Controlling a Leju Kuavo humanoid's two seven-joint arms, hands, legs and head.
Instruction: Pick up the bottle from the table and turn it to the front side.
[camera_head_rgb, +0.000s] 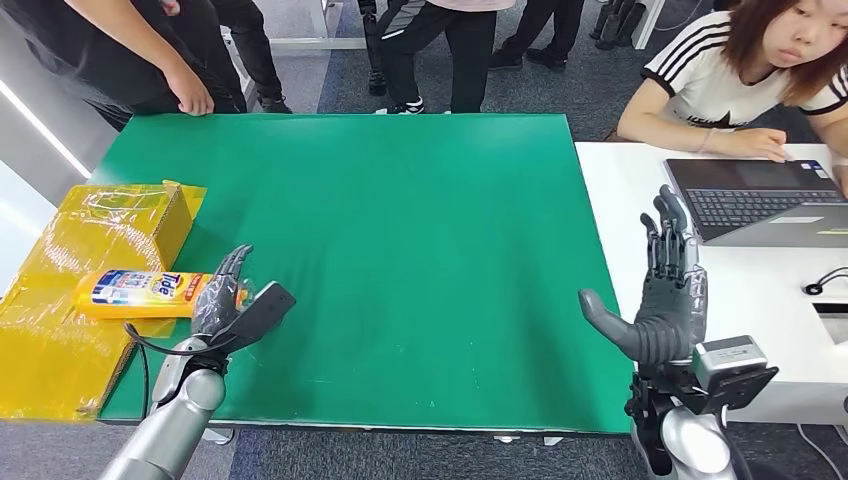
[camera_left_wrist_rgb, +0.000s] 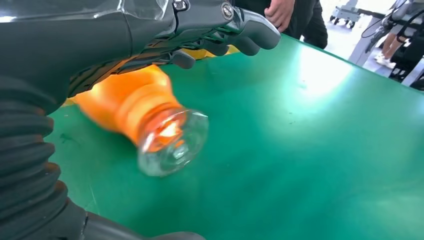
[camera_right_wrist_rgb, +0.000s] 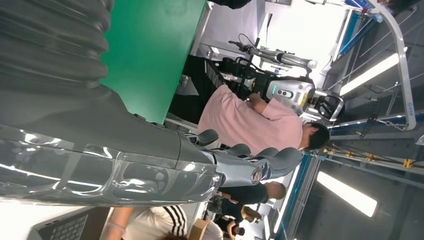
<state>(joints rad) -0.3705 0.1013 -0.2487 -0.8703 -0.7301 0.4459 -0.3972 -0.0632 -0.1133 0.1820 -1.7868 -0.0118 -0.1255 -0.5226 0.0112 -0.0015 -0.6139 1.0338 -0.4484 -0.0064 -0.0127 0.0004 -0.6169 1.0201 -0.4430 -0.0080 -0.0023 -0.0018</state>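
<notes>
I'm standing at a table covered by a green mat (camera_head_rgb: 400, 260), with a white desk (camera_head_rgb: 760, 300) butting up against it on my right. A laptop (camera_head_rgb: 760, 200) is sitting on that desk and a person in a striped-sleeve top (camera_head_rgb: 740, 80) is leaning over it. More people are standing along the far edge of the mat, one resting a hand near the corner. In the right wrist view another robot and someone in a pink shirt are showing past the table.

A yellow box (camera_head_rgb: 90, 270) wrapped in clear tape is lying at the mat's left edge, partly hanging off it. The bottle (camera_head_rgb: 150, 292) is lying on its side across the box, orange with a blue label, its clear cap (camera_left_wrist_rgb: 172, 142) pointing out over the mat.

My left hand (camera_head_rgb: 228, 305) is sitting over the bottle's cap end, fingers held out straight above the bottle and thumb out to the side; it's not actually gripping. My right hand (camera_head_rgb: 660, 290) is hovering upright over the seam between mat and desk, fingers spread, holding nothing.
</notes>
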